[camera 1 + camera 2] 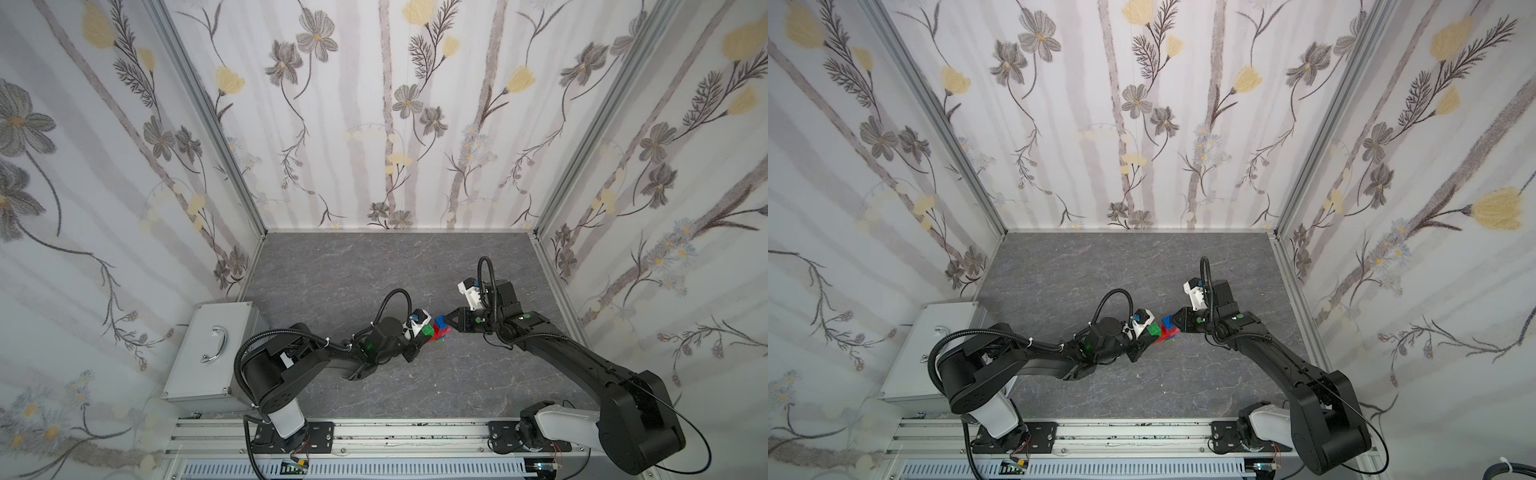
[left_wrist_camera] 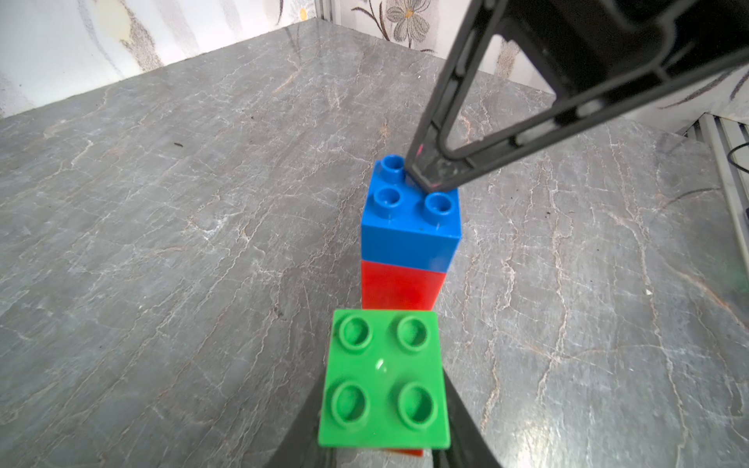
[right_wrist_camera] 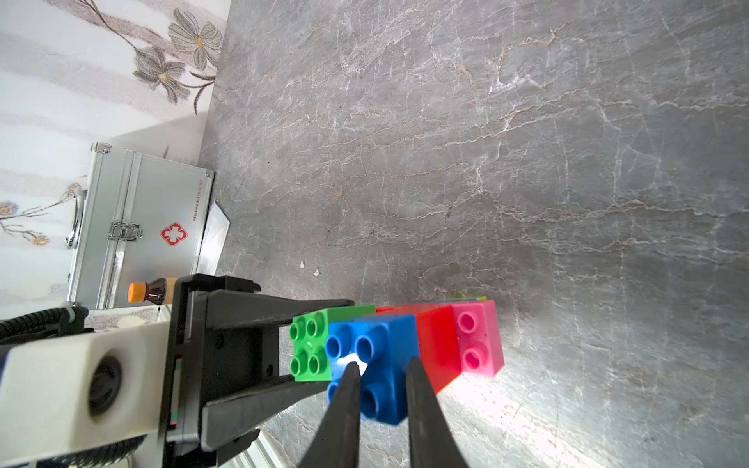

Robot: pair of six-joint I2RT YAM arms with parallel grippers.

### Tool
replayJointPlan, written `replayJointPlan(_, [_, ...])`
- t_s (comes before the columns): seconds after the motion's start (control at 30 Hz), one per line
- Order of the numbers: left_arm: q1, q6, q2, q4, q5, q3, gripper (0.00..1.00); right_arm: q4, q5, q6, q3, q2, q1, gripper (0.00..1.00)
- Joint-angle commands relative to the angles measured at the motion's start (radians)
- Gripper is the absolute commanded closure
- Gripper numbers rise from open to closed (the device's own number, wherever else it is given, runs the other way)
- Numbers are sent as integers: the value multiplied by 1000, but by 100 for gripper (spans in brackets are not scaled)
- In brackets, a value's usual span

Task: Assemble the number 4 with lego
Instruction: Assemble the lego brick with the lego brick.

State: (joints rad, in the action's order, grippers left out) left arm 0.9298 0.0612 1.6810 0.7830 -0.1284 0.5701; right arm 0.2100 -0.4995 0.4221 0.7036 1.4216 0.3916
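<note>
Left gripper (image 1: pixel 423 333): mine, clamped on the green brick (image 2: pixel 383 379), one finger on either side of it.
Right gripper (image 3: pixel 383 363): tips on the studded face of the blue brick (image 2: pixel 409 239). Jaws a narrow gap apart. Whether they pinch anything, I cannot tell.
4 (image 1: pixel 439 330): mid-table (image 1: pixel 374 270), between my two grippers, seen in both top views.
Order of bricks: blue against red brick (image 2: pixel 399 285), then pink brick (image 3: pixel 478 340). A sliver of lime brick (image 3: pixel 474 299) shows behind the pink.
Resting on table or lifted: cannot tell.
</note>
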Motion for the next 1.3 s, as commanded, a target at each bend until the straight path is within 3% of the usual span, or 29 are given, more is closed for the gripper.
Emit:
replayJointPlan(0.0, [-2,17,-25,-34,-26,-12,79,155,70,4,-13,16,0,81])
replayJointPlan(0.27, [-1,14,9,-8,-82,-11,83,155,72,6,-13,21,1,82])
replayJointPlan(0.6, [1,26,31,20,-10,-19,94,158,75,11,-19,20,1,83])
replayJointPlan(0.87, [19,11,54,26,50,-34,93,156,78,17,-26,22,0,84])
replayJointPlan(1.27, [30,43,43,-88,35,11,93,181,68,-11,-19,23,2,84])
